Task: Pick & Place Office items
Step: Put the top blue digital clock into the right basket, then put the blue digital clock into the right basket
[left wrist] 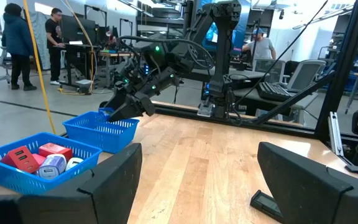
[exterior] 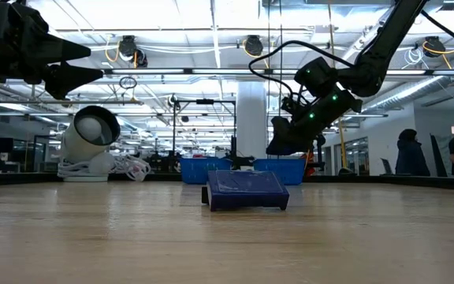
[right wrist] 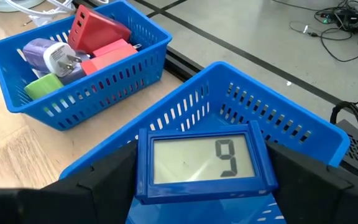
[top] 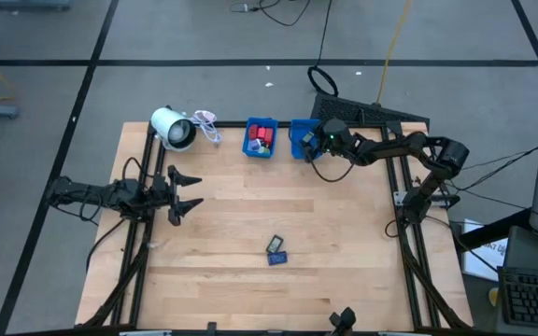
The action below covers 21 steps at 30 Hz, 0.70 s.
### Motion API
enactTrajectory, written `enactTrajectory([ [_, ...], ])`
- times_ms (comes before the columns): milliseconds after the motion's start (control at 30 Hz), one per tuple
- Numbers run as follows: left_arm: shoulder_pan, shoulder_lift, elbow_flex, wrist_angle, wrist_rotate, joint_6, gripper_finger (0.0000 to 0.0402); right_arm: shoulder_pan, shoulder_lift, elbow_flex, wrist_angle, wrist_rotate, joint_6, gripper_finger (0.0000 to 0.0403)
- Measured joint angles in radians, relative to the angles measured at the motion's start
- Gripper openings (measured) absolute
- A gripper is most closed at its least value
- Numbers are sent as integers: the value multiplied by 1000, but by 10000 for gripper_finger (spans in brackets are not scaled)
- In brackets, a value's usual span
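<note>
Right jaws clamp blue timer (right wrist: 205, 163) over one of two bins (right wrist: 291, 118); left jaws apart; two items (top: 276, 251) on table.

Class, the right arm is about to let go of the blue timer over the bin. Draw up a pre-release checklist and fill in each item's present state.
1. right gripper shut on the blue timer: ok.
2. Timer over the empty blue bin: ok.
3. That bin has room: ok.
4. left gripper clear, waiting open at the table's left edge: ok.
5. Items remaining on the table: not ok, two left.
6. Timer's height above the bin floor: cannot tell.
</note>
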<state>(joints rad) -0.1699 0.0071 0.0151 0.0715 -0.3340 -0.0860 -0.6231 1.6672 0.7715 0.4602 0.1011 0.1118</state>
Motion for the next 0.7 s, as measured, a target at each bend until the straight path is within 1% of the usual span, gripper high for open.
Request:
enactTrajectory([
  [367, 0, 0, 0, 0, 0, 0, 324, 0, 0, 0, -8, 2, -7, 344],
  [700, 0, 0, 0, 0, 0, 0, 324, 34, -1, 0, 12, -1, -28, 347],
])
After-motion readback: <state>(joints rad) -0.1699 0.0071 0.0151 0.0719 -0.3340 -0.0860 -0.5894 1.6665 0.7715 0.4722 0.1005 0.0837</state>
